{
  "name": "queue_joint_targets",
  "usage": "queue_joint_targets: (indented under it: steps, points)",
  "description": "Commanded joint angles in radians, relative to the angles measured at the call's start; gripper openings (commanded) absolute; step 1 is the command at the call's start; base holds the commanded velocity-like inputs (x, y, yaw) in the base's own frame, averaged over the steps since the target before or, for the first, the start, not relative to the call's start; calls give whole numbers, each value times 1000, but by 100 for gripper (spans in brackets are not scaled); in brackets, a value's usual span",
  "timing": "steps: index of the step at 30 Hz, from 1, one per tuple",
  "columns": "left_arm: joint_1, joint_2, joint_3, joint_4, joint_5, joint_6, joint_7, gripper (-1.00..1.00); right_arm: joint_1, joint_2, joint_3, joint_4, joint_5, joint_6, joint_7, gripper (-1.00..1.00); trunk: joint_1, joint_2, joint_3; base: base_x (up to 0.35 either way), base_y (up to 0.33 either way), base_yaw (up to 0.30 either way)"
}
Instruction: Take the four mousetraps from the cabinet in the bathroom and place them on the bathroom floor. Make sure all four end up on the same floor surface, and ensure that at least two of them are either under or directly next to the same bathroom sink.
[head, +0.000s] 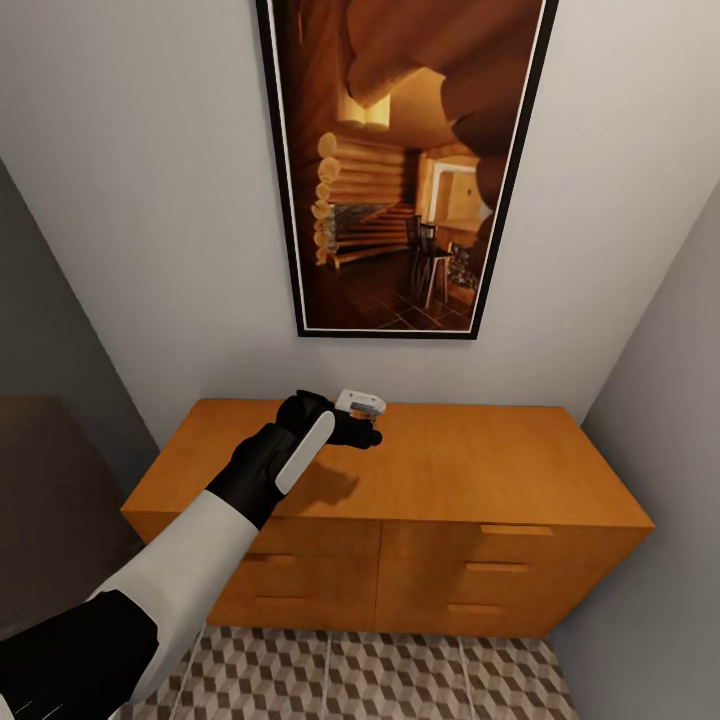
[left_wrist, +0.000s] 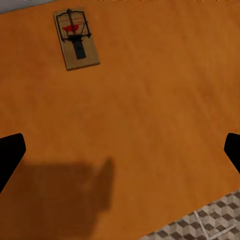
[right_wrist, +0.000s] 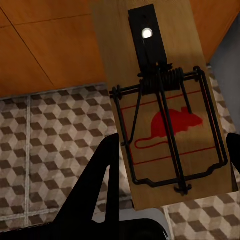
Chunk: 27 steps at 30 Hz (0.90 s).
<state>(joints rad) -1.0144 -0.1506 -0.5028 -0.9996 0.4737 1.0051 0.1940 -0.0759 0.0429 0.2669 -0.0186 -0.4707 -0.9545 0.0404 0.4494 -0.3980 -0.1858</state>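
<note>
Left gripper is held wide open above the cabinet top; one mousetrap lies flat there. Second mousetrap is gripped by the right gripper over the tiled floor.

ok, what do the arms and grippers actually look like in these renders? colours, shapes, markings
In the head view the left arm has a white forearm shell, black at the elbow end and at the wrist, with a slim white oval panel along the black wrist. The left gripper is black with a small white block above it. The wrist views show flat, matte black fingers tapering toward the tips. No cables or logos are visible.
</note>
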Motion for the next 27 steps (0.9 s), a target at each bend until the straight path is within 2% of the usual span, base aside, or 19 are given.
queue_joint_targets:
  steps: [1, 19, 27]
  points:
    - [-1, 0, -2, -1, 11, 3, 10, 100, -1, 0, 6, 1, -12, -3, 7, -100, 1, -2, -2, 0, 0, 0]
    - [-1, 0, -2, 10, 11, 3, 10, 100, -1, 0, 6, 0, -12, -3, 9, -100, 1, -2, -2, 0, 0, 3]
    - [-1, 0, -2, 10, 11, 3, 10, 100, -1, -1, 6, 0, -12, -3, 9, -100, 1, -2, -8, 4, -11, 161]
